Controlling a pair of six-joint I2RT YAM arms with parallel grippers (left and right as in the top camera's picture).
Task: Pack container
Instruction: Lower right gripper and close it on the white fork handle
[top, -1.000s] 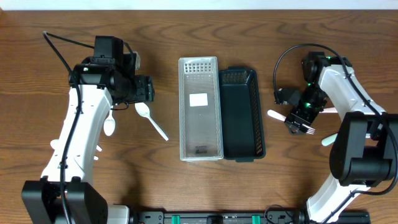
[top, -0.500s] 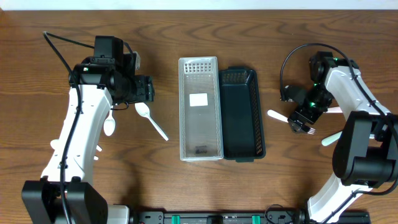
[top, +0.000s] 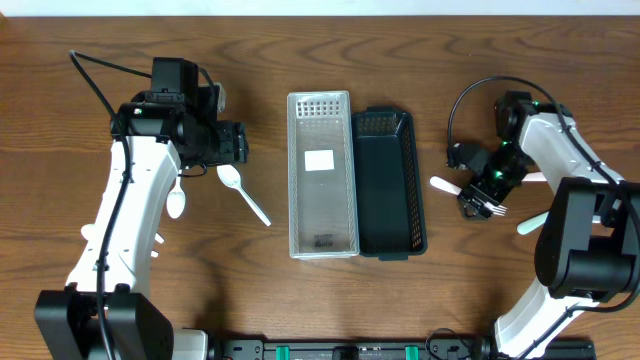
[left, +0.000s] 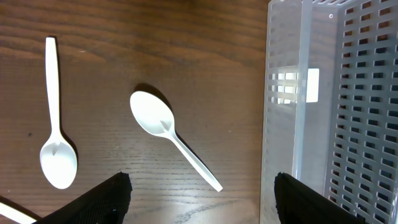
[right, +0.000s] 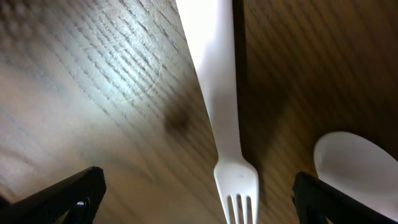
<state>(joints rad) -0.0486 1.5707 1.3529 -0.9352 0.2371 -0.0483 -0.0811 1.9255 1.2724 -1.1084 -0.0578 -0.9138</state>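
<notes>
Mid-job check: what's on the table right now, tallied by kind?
Containers: 2, clear container and dark container
Spoons: 3, angled spoon, straight spoon, right-side spoon
Forks: 1, fork
Total: 6 visible; more may be hidden.

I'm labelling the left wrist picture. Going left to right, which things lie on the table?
Far-left white spoon → slanted white spoon → clear slotted container.
</notes>
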